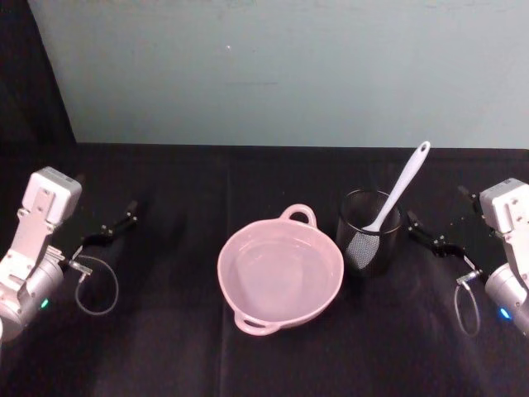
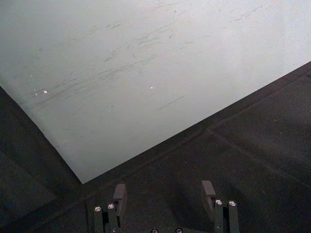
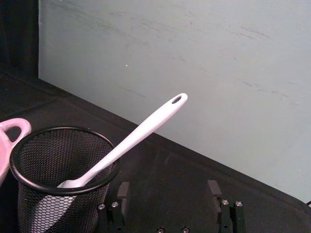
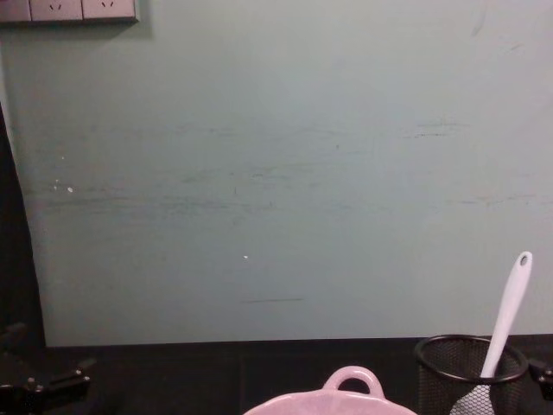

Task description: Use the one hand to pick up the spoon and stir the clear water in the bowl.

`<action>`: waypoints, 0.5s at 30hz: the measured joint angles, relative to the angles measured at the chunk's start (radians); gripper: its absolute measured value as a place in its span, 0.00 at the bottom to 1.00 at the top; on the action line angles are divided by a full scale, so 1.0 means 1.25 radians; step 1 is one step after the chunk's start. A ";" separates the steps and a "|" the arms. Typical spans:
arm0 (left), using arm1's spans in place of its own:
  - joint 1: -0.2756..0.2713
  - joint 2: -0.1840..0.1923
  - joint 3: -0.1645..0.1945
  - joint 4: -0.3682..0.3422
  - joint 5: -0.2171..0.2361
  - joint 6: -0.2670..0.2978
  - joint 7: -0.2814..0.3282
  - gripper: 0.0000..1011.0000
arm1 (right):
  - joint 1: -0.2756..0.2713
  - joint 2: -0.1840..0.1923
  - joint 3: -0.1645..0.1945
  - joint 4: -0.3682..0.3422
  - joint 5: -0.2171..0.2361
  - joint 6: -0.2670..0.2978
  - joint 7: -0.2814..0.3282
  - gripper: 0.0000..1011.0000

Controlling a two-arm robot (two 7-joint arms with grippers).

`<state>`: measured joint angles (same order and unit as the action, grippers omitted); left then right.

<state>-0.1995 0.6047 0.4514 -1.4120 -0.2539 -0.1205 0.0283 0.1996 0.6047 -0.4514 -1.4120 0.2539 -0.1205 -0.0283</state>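
The spoon (image 3: 146,127) is propped handle-up in the mesh cup (image 1: 384,248), 3 o'clock of the bowl (image 1: 221,266), for grasping by the wide-open right end effector (image 3: 168,189); the left end effector (image 2: 164,190) is parked wide.

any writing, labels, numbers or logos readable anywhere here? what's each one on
None: no text can be read here.
The spoon, the black wire-mesh cup and the pink bowl are unmarked.
The wall sockets carry no legible marking.
The left pincer and the right pincer, both open, bear no visible label.
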 joint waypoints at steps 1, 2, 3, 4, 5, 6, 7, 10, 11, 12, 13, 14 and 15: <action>0.000 0.000 0.000 0.000 0.000 0.000 0.000 0.99 | 0.000 0.000 0.000 0.000 0.000 0.000 0.000 0.99; 0.000 0.000 0.000 0.000 0.000 0.000 0.000 0.99 | 0.000 0.000 0.000 0.000 0.000 0.000 0.000 0.99; 0.000 0.000 0.000 0.000 0.000 0.000 0.000 0.99 | 0.000 0.000 0.000 0.000 0.000 0.000 0.000 0.99; 0.000 0.000 0.000 0.000 0.000 0.000 0.000 0.99 | 0.000 0.000 0.000 0.000 0.000 0.000 0.000 0.99; 0.000 0.000 0.000 0.000 0.000 0.000 0.000 0.99 | 0.000 0.000 0.000 0.000 0.000 0.000 0.000 0.99; 0.000 0.000 0.000 0.000 0.000 0.000 0.000 0.99 | 0.000 0.000 0.000 0.000 0.000 0.000 0.000 0.99; 0.000 0.000 0.000 0.000 0.000 0.000 0.000 0.99 | 0.000 0.000 0.000 0.000 0.000 0.000 0.000 0.99; 0.000 0.000 0.000 0.000 0.000 0.000 0.000 0.99 | 0.000 0.000 0.000 0.000 0.000 0.000 0.000 0.99; 0.000 0.000 0.000 0.000 0.000 0.000 0.000 0.99 | 0.000 0.000 0.000 0.000 0.000 0.000 0.000 0.99; 0.000 0.000 0.000 0.000 0.000 0.000 0.000 0.99 | 0.000 0.000 0.000 0.000 0.000 0.000 0.000 0.99; 0.000 0.000 0.000 0.000 0.000 0.000 0.000 0.99 | 0.000 0.000 0.000 0.000 0.000 0.000 0.000 0.99; 0.000 0.000 0.000 0.000 0.000 0.000 0.000 0.99 | 0.000 0.000 0.000 0.000 0.000 0.000 0.000 0.99; 0.000 0.000 0.000 0.000 0.000 0.000 0.000 0.99 | 0.000 0.000 0.000 0.000 0.000 0.000 0.000 0.99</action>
<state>-0.1995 0.6047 0.4514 -1.4120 -0.2539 -0.1206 0.0283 0.1995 0.6046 -0.4514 -1.4120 0.2539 -0.1205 -0.0283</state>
